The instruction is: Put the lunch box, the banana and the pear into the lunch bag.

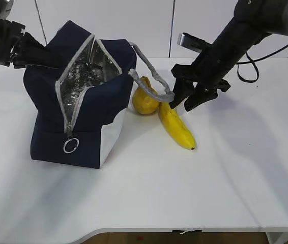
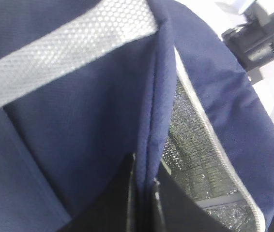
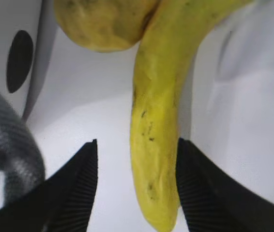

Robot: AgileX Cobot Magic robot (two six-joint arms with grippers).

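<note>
The right gripper (image 1: 189, 99) hangs open over the upper end of the banana (image 1: 176, 126), one finger (image 3: 76, 181) clear on one side and the other close against the fruit. The banana lies on the white desk (image 1: 225, 183), touching the pear (image 1: 145, 98) at its top end. A grey handle loop (image 1: 151, 81) of the lunch bag (image 1: 78, 101) droops just beside that gripper. The left gripper (image 2: 144, 203) is closed on the bag's navy rim, holding the foil-lined mouth open. No lunch box is visible in any view; it may be inside the bag, but that cannot be seen

Risks: an off-centre squeeze could roll or bruise the banana, nudge the pear away, or snag the handle loop. If the left grip slips, the bag mouth could sag shut

The desk is plain white and smooth, with pale wall panels behind
</note>
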